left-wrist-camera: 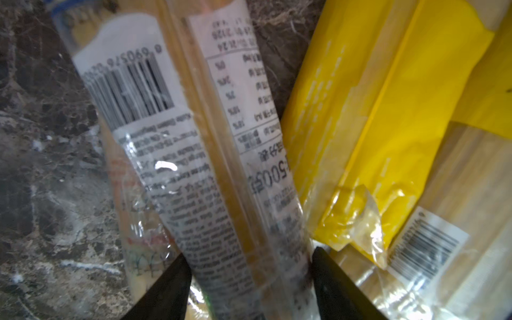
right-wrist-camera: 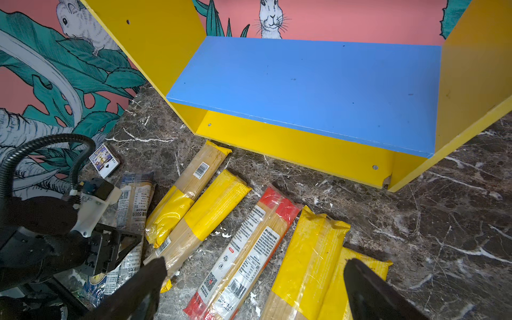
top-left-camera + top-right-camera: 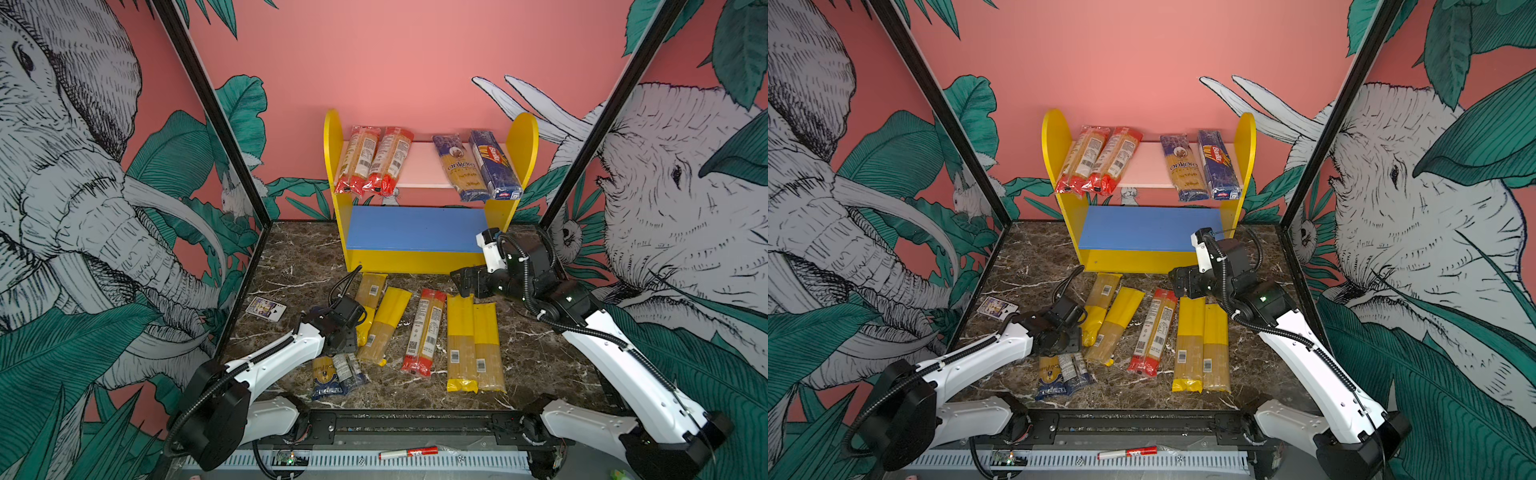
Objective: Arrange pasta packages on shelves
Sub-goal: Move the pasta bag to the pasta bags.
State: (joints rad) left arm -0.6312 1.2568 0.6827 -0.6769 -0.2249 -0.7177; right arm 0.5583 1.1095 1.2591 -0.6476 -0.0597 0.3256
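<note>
straddling a white-labelled spaghetti pack (image 3: 348, 368) at lower left of centre in a top view with the left gripper (image 1: 249, 266), pinch or mere touch impossible to tell. spread wide and empty at the right gripper (image 2: 256, 261), above the marble table (image 3: 536, 365) just before the shelves (image 3: 332, 166). four packs up on the pink upper board (image 3: 424, 166), seven more lying on the table.

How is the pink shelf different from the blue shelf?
The pink shelf is the upper one; the blue shelf sits lower down. The pink shelf carries four pasta packs, two near each end, while the blue shelf has nothing on it. Both are flat boards fixed between the same yellow sides.
</note>
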